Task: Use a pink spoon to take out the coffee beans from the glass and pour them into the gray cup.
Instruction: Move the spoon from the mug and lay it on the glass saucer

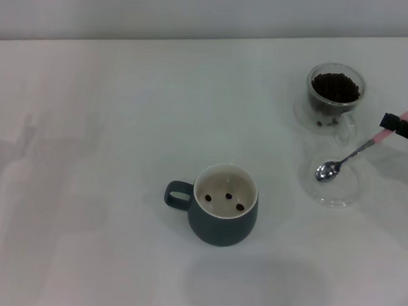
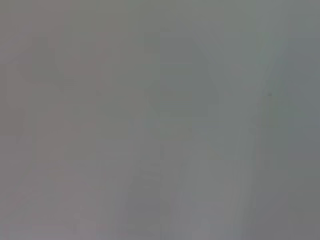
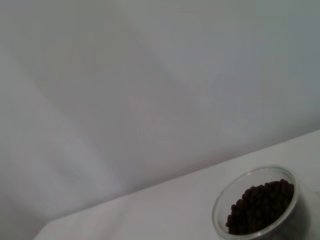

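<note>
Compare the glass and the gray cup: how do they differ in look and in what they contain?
The glass is clear and holds a full heap of coffee beans; the gray cup is opaque dark blue-gray with a cream inside and holds only three beans. The glass stands far right, the gray cup nearer the middle. Both stand upright on the white table, and each has a handle.

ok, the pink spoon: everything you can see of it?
The pink spoon has a shiny metal bowl and stem and a pale pink handle end. It is held tilted, its empty bowl just above the shallow clear dish, near the glass. The right gripper is at the handle tip, at the table's right edge.
</note>
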